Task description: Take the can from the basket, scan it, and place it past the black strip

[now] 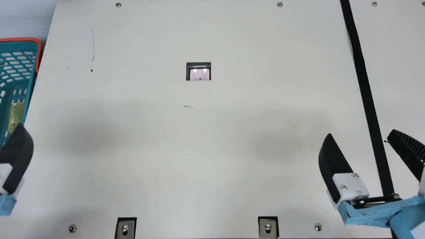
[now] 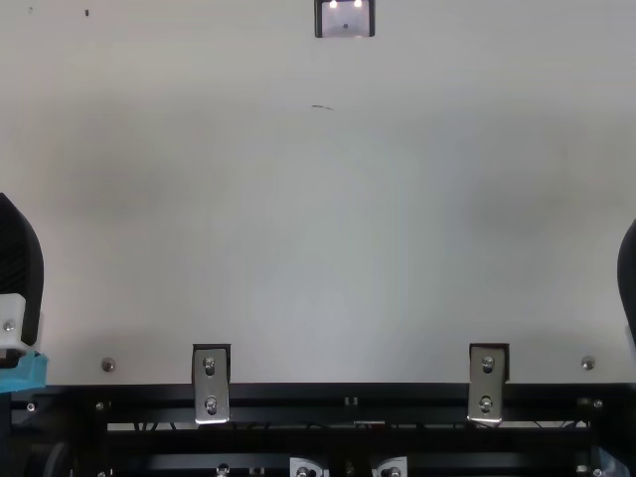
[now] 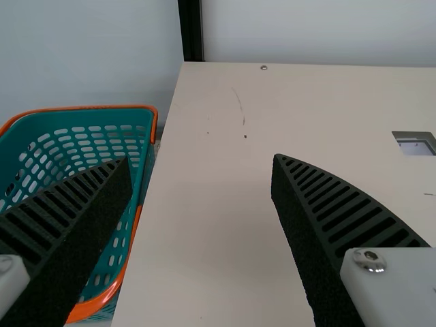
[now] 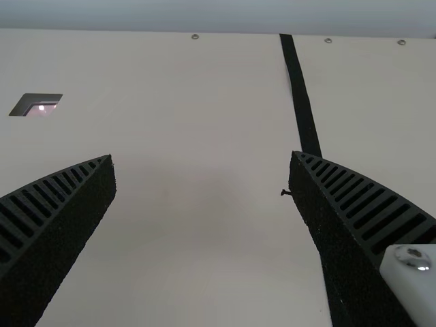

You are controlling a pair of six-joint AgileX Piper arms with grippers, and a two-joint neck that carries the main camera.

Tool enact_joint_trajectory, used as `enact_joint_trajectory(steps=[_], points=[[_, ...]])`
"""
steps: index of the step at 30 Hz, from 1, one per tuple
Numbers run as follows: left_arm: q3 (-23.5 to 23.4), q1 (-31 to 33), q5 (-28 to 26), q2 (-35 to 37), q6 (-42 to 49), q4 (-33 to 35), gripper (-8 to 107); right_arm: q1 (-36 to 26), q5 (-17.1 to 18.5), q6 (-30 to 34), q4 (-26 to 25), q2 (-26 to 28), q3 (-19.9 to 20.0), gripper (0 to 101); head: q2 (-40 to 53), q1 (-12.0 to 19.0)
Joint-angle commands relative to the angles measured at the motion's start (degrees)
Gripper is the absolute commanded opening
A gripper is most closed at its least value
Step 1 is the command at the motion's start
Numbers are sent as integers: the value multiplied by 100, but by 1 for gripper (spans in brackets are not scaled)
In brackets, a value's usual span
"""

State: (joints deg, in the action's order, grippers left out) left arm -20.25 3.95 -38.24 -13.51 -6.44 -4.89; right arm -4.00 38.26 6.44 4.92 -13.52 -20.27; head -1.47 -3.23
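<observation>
Both sets of jaws stand open. Centre the left gripper (image 3: 201, 159) over the can (image 1: 16, 116), clear of the basket's rim (image 1: 31, 85).

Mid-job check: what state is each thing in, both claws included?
Left claw: open, empty
Right claw: open, empty
Gold can: inside the basket, not yet taken out
Basket: upright, open-topped
Scanner window: showing two bright spots, uncovered
Black strip: lying flat along the table
</observation>
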Motion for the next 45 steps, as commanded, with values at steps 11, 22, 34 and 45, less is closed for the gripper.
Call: enact_joint_trajectory(steps=[11,22,34,45], points=[[0,0,0,0,0,0,90,0,0,0,0,0,0,101,-11,51],[0,0,0,0,0,0,90,0,0,0,0,0,0,101,492,59],[0,0,0,0,0,0,90,0,0,0,0,0,0,101,1692,134],[0,0,0,0,0,0,90,0,0,0,0,0,0,101,2464,449]])
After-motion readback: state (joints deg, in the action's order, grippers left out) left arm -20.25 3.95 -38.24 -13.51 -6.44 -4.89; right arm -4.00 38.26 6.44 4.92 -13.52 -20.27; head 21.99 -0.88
